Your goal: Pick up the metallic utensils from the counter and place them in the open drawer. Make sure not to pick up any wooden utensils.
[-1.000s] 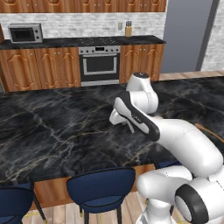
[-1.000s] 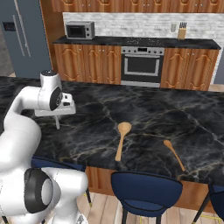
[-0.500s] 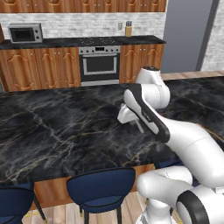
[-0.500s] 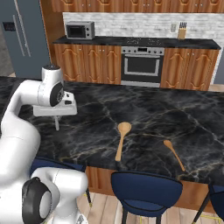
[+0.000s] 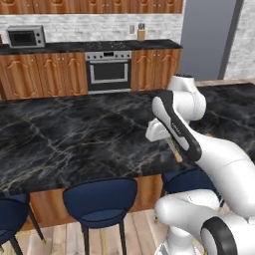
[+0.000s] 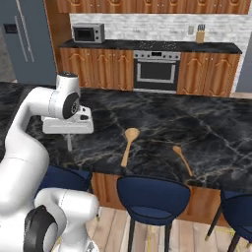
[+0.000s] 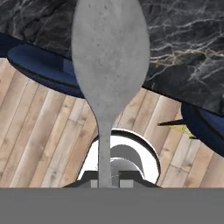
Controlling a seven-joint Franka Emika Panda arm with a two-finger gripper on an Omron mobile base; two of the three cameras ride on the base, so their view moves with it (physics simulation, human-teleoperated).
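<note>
The hand view shows the metal spoon (image 7: 107, 65) up close, its handle clamped between the closed jaws and its oval bowl pointing away from the hand, over the counter (image 7: 183, 39) edge, blue stools and plank floor. The right base view shows it as a thin sliver hanging straight down below the gripper (image 6: 68, 136), left of two wooden spoons (image 6: 129, 145). Since half a second ago the hand has swung toward the counter's near edge.

No readable text, label, brand, number or sign anywhere. Nothing legible on the small grey box-shaped microwave (image 6: 88, 33), nor on the stainless steel oven front (image 6: 156, 70). Too small and blurred to make out any markings.
</note>
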